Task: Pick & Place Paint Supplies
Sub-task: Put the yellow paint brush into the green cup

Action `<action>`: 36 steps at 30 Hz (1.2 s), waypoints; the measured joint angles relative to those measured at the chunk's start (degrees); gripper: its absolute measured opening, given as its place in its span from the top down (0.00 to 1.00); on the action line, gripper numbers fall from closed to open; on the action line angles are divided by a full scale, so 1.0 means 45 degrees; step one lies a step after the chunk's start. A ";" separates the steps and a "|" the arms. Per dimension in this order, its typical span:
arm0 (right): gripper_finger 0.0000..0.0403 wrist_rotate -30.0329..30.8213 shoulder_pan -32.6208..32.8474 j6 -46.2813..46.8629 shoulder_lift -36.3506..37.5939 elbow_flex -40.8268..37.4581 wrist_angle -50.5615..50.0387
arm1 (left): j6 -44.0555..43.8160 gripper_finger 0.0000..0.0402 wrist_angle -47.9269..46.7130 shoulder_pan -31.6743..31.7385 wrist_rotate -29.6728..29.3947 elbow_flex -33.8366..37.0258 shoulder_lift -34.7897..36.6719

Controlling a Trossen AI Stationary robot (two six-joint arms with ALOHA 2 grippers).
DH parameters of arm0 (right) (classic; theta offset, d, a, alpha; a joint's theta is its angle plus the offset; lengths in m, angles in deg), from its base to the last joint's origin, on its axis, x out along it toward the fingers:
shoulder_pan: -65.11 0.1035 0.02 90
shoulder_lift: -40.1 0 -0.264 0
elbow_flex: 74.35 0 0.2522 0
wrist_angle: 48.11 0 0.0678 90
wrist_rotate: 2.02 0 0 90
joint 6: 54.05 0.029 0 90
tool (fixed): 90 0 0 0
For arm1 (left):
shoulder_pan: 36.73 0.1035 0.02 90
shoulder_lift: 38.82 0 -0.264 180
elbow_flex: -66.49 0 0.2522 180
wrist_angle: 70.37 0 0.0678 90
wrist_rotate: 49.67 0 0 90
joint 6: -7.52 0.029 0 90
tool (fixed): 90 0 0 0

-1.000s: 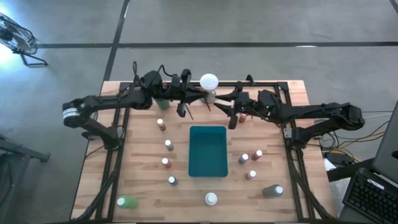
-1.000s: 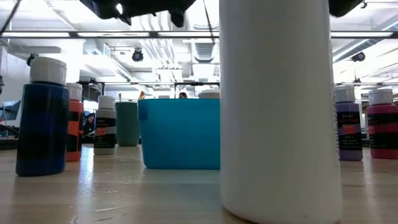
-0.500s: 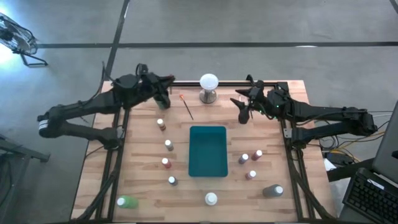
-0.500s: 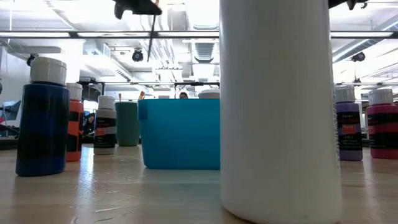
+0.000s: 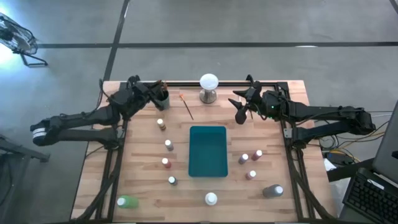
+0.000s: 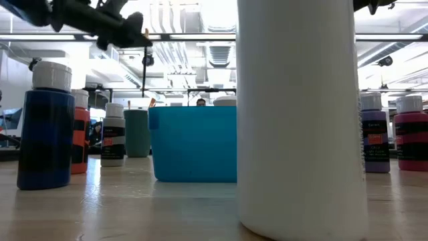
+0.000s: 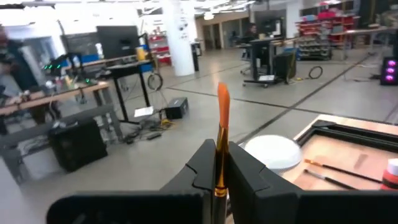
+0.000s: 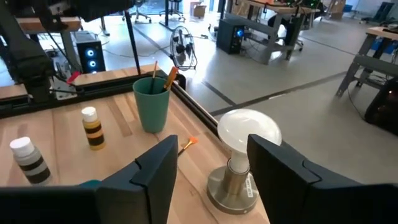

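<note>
The left gripper [image 7: 219, 165], at the upper left of the high view near the table's back edge, is clamped on a thin brush [image 7: 222, 134] with orange bristles, which stands upright between the dark fingers [image 7: 202, 163]. In the high view that gripper [image 5: 163, 94] sits over a dark green cup [image 5: 161, 99]; the right wrist view shows this cup [image 8: 152, 102] upright on the wood with brush handles sticking out of its mouth. The right gripper [image 8: 208, 171], at the upper right of the high view [image 5: 241, 115], has its fingers spread apart with nothing between them, facing the white ball on a metal base [image 8: 245, 155]. Another thin brush [image 5: 186, 106] lies loose on the table [image 5: 143, 162], slanted, between the cup and the ball. Below it in the high view, at centre, lies the teal tray [image 5: 208, 151], which holds nothing that can be seen. Small white-capped bottles stand in a column left of the tray, among them a brown bottle [image 5: 161, 124] and a red bottle [image 5: 166, 163]; a cluster stands right of it, including a purple bottle [image 5: 243, 158]. Along the lower edge stand a green bottle [image 5: 126, 201], a white bottle [image 5: 211, 199] and a grey bottle [image 5: 273, 191].
</note>
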 joint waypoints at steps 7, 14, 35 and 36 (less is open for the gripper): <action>0.56 0.0030 0.0005 -0.0058 -0.0005 -0.0005 0.0386 | -0.0704 0.95 0.0192 0.0896 0.0049 0.0785 -0.0062; 0.54 0.0034 -0.0116 -0.0073 -0.0010 -0.0005 0.0398 | -0.1158 0.95 0.0404 0.2049 0.0623 0.1233 -0.0743; 0.55 0.0020 -0.0197 -0.0092 -0.0015 -0.0015 0.0369 | -0.2373 0.95 0.4742 0.3475 0.1810 0.3405 -0.3144; 0.56 0.0020 -0.0204 -0.0102 -0.0015 -0.0015 0.0369 | -0.2450 0.95 0.4870 0.3520 0.1824 0.3405 -0.3318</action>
